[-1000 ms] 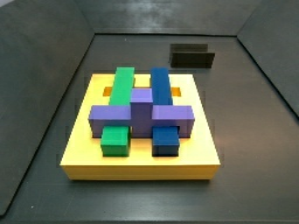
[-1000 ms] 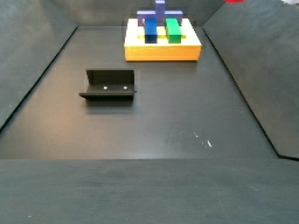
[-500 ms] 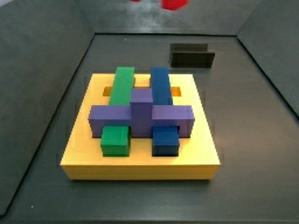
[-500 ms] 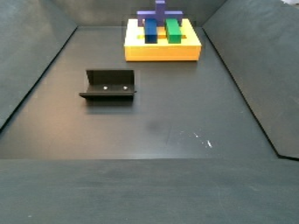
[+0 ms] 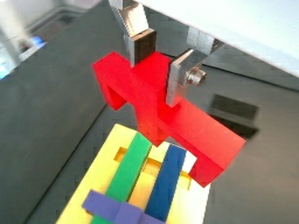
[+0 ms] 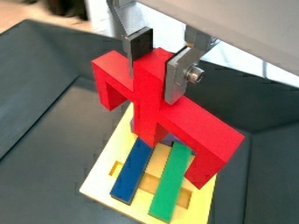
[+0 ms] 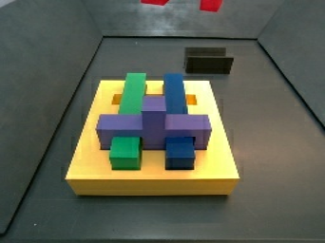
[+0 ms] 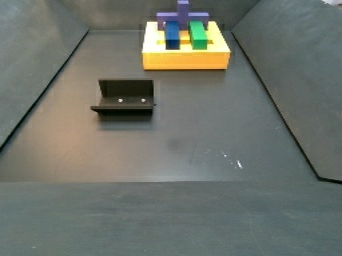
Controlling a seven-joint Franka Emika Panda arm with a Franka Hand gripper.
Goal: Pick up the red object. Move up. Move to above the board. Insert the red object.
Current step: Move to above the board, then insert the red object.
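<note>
The gripper (image 5: pixel 162 61) has its silver fingers (image 6: pixel 177 74) clamped on the central stem of the red object (image 5: pixel 163 114), carrying it high above the floor with the board (image 6: pixel 105 179) beneath it in both wrist views. In a side view only the piece's two red legs (image 7: pixel 211 5) peek in at the upper edge, clear air below them. The board (image 7: pixel 152 171) carries green (image 7: pixel 132 91), blue (image 7: pixel 174 95) and purple blocks (image 7: pixel 155 124), and the fixture (image 8: pixel 126 97) stands well apart on the dark floor.

The gripper (image 6: pixel 162 63), high over the board (image 6: pixel 103 179), had fingers (image 6: pixel 177 74) of bare, brushed-looking silver metal with matt dark pads. The red object (image 6: pixel 158 109) clamped between them looked like smooth, faintly glossy plastic. The yellow board was matt and even; the floor (image 8: pixel 187 130) was dark, dull and lightly scuffed.
</note>
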